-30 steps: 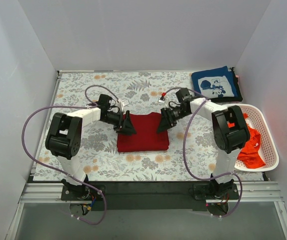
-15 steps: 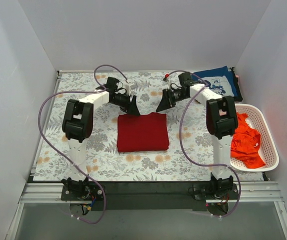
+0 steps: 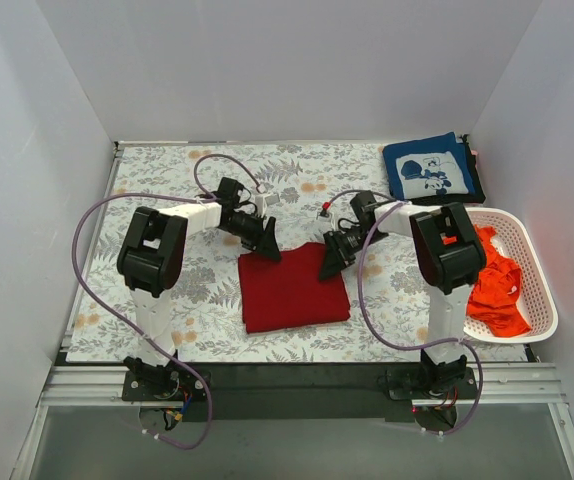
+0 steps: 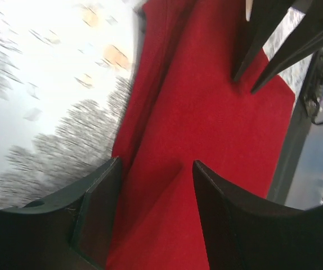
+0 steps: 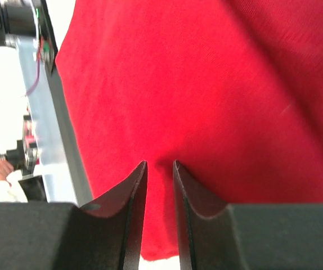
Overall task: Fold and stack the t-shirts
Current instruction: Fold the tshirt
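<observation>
The dark red t-shirt [image 3: 295,292] lies folded in a rough square on the table's middle, slightly skewed. My left gripper [image 3: 267,250] is at its far left corner, jaws open and straddling the red cloth [image 4: 206,124]; its midpoint in the left wrist view [image 4: 156,214] is over the cloth. My right gripper [image 3: 329,265] is at the far right corner, and in the right wrist view it [image 5: 160,169] is pinched shut on a fold of the red cloth [image 5: 167,84]. The navy t-shirt [image 3: 430,172] lies folded at the back right. The orange-red t-shirt [image 3: 494,290] is crumpled in the basket.
The white perforated basket [image 3: 537,275] stands at the right edge. The floral table cloth [image 3: 167,180] covers the table. Grey walls close in on three sides. Purple cables loop from both arms.
Both grippers came back from the far side down onto the red shirt's far corners. The shirt has slid toward the near edge and turned slightly. The right gripper closed on it.
</observation>
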Tool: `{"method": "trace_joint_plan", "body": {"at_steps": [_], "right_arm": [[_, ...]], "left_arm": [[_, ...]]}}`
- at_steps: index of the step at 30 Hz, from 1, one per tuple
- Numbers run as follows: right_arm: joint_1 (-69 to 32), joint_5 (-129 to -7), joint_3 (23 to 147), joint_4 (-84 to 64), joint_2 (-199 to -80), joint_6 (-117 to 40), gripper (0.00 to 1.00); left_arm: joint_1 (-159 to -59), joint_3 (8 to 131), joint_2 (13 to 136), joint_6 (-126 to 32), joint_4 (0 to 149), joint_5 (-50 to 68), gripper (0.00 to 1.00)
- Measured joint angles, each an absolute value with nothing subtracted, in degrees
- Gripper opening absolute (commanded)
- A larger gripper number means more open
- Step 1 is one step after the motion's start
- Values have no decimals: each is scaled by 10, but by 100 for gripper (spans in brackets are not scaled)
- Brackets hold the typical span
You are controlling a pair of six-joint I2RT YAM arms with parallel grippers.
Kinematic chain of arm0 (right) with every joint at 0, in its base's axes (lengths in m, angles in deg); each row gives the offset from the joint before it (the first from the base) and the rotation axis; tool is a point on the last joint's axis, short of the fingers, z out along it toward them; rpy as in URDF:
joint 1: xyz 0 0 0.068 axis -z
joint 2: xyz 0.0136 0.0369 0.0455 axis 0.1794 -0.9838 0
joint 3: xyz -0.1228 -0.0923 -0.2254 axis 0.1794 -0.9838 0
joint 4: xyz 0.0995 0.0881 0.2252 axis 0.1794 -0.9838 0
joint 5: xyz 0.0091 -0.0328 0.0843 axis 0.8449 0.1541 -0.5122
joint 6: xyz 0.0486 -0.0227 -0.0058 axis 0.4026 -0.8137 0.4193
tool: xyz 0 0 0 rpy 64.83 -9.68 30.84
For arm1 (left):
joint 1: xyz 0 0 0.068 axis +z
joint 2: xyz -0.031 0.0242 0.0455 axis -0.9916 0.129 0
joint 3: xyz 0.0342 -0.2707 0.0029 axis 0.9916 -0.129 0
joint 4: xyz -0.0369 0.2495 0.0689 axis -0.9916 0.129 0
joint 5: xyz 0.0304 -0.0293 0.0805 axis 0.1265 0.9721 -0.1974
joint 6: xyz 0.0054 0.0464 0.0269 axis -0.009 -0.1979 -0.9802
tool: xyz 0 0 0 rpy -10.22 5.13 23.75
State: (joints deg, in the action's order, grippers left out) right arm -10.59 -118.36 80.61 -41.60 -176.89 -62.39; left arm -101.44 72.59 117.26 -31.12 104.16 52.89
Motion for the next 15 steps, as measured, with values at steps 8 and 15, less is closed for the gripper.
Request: {"method": "trace_joint_plan", "body": {"at_steps": [8, 15], "right_arm": [[-124, -1205, 752, -462, -1650, -656, 36], [-97, -1249, 890, -475, -1681, -642, 36]], "left_arm": [[-1047, 690, 1126, -319, 1050, 530, 58], [-1067, 731, 1133, -331, 1043, 525, 57]]}}
